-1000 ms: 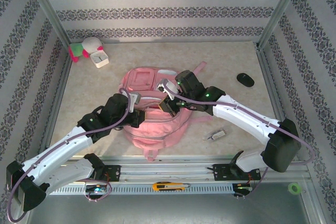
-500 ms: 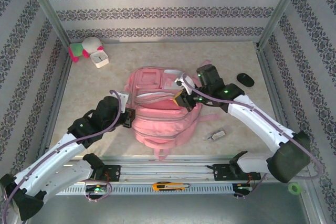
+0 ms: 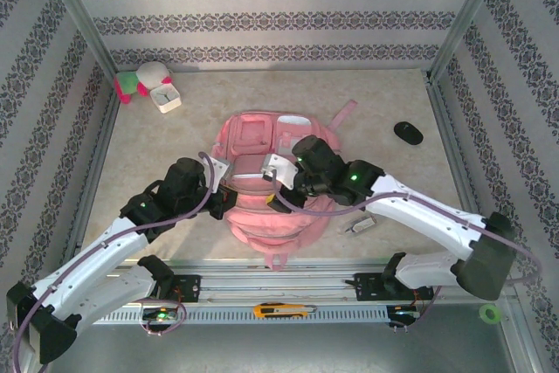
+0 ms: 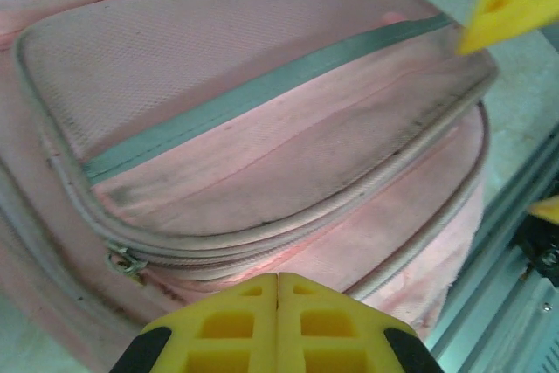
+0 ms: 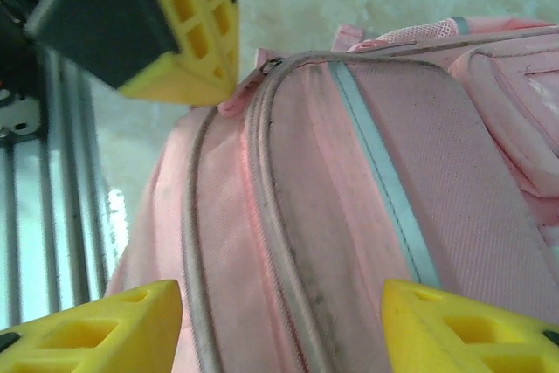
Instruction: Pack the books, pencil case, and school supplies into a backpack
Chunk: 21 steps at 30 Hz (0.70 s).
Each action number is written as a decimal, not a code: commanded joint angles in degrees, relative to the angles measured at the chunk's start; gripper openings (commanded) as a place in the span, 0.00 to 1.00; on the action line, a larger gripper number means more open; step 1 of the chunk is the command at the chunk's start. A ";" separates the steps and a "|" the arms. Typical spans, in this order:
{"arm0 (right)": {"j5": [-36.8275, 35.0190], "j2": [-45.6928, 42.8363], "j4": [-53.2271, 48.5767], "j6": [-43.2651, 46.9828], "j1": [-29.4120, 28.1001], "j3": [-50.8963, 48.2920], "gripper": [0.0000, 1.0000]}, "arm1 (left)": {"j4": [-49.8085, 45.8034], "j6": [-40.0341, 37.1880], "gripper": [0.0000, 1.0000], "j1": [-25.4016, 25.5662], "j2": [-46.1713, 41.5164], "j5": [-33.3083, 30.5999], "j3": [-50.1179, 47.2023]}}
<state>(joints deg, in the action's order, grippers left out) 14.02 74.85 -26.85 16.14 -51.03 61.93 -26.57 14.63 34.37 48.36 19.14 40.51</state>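
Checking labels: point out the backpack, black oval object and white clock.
backpack (image 3: 249, 133), top view, upper pocket panel.
black oval object (image 3: 408, 133), top view, its middle.
white clock (image 3: 164, 99), top view, its face.

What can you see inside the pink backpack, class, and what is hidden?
Nothing inside shows. The backpack lies on the table, its zip seemingly closed in the left wrist view, so pink fabric covers the interior; whether anything is packed cannot be told.

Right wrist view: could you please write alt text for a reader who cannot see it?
A pink backpack lies under the open right pincer, whose yellow fingers flank its grey-striped panel. The shut left pincer sits at the bag's edge beside the zip.
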 commanded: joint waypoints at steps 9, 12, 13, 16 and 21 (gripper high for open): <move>-6.89 10.52 3.03 6.69 -2.57 5.75 0.64 | -6.35 2.03 0.40 -0.46 -4.75 -16.32 -0.05; -8.54 11.01 2.37 8.60 -2.67 5.40 0.63 | -4.81 3.55 0.47 -0.51 -5.34 -14.30 -2.90; -9.40 11.30 2.00 8.98 -2.68 5.56 0.62 | -3.52 4.03 0.47 -0.53 -5.02 -12.70 -3.98; -12.40 11.68 1.38 9.79 -2.80 5.76 0.51 | 0.35 4.15 0.46 -0.53 -3.15 -7.34 -6.32; -13.30 10.24 1.39 10.94 -3.29 5.51 0.27 | 5.17 3.21 0.47 -0.53 1.26 -6.38 -8.59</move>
<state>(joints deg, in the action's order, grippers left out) 4.82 85.76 -24.86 25.74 -54.52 66.28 -26.52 17.34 34.37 48.40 11.35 32.64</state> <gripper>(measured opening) 0.301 0.466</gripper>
